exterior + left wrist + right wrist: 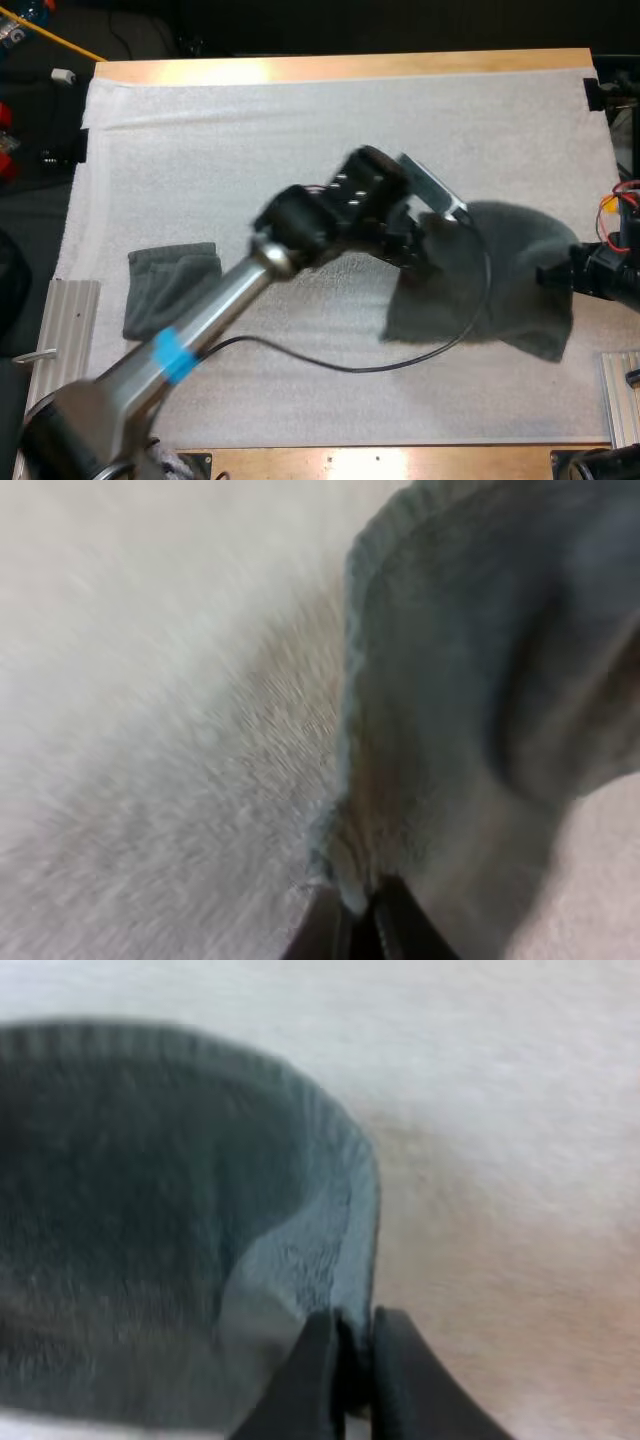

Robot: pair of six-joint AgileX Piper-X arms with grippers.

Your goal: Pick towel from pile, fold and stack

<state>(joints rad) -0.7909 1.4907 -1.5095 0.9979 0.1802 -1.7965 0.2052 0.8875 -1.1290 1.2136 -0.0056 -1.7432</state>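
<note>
The left gripper (357,925) was clenched on the hem of the dark grey-green towel (495,275), with a small fold of the cloth pinched at its tip. The right gripper (347,1360) was closed in the same way on another hemmed edge of this towel. In the high view the towel was stretched loosely between the two grippers, in the right half of the surface (350,68). Its left side was near the middle and its right side close to the right edge. I could not tell how much of it was lifted.

I judged that the step in hand was opening the towel flat before the fold. To do it well, both grippers should pull apart evenly and at equal height until the wrinkles go. Both grasps were only at the hem, so a sudden pull could make the cloth slip out.

The white mat (300,130) covered almost all of the wooden surface. A folded towel (170,290) lay near the left edge, well apart from the held one.
</note>
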